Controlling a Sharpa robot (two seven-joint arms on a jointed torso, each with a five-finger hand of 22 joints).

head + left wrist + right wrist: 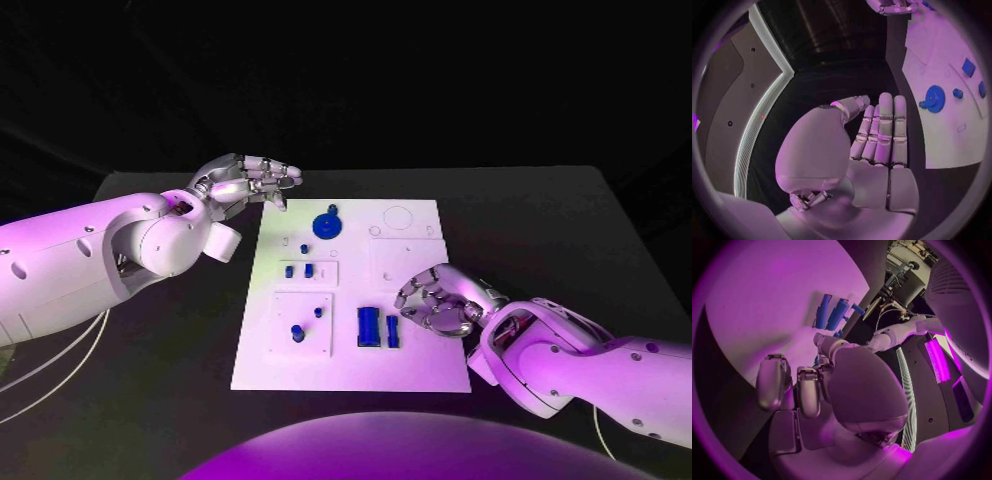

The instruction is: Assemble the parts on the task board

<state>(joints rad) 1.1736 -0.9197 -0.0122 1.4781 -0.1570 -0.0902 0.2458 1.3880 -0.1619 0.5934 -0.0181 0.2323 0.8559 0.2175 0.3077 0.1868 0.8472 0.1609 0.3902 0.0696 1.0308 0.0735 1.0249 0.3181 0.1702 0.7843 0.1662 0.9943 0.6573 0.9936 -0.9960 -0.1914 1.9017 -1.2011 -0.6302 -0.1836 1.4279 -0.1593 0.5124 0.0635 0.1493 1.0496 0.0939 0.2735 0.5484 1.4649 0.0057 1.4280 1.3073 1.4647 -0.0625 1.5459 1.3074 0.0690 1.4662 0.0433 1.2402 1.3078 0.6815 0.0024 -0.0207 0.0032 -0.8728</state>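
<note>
The white task board lies in the middle of the black table. A blue gear sits at the board's far end, with small blue parts just nearer. Two long blue bars lie side by side near the right edge, and two small blue parts lie to their left. My left hand hovers by the far left corner, fingers straight and holding nothing; the left wrist view shows that hand beside the gear. My right hand hangs just right of the bars, fingers curled in. The right wrist view shows it near the bars.
Bare black table surrounds the board on all sides. The far right part of the board carries pale raised outlines, one of them a ring. My white forearms reach in from both sides.
</note>
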